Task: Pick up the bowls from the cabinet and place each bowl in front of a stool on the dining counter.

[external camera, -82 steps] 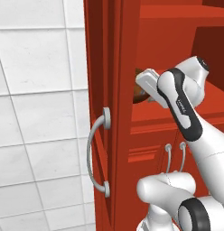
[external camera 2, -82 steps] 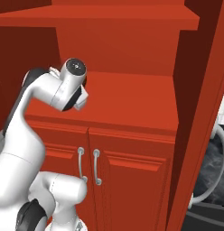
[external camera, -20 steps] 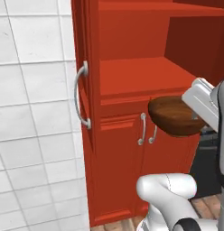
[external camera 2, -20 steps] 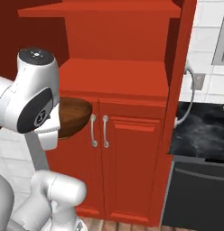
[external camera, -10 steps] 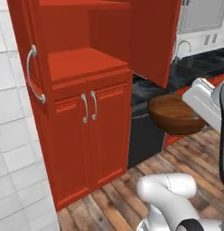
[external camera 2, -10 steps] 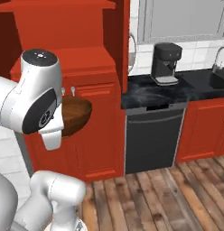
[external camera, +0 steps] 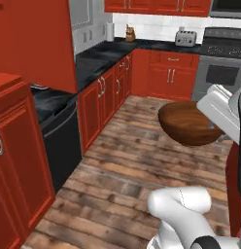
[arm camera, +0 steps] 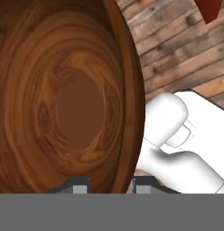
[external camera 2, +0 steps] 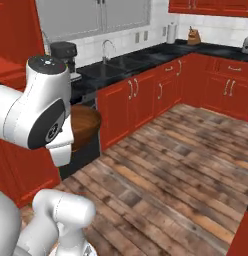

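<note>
Since the earlier frames the base has swung away from the red cabinet, so the whole scene has shifted to the open kitchen; bowl rides along w/ the arm, same spot rel. to the hand. Left base view: brown wooden bowl [external camera: 189,123] held up in the air at right, above the plank floor [external camera: 122,160], its right rim meeting the white hand; red lower cupboards [external camera: 105,95] w/ black tops run along the left, toaster [external camera: 186,38] on the far top, oven [external camera: 220,73] at the back. Right base view: bowl [external camera 2: 84,125] partly hidden behind the arm's big white joint, seen in front of the red cupboards [external camera 2: 141,102]; sink tap [external camera 2: 104,50] and coffee machine [external camera 2: 63,51] on the black top behind. Hand view: bowl interior [arm camera: 64,97] w/ grain rings on the left, rim running down between the two tips; end effector [arm camera: 107,185] clenched on that rim, one fingertip [arm camera: 79,187] inside the bowl, the other outside. Floor planks at upper right.
</note>
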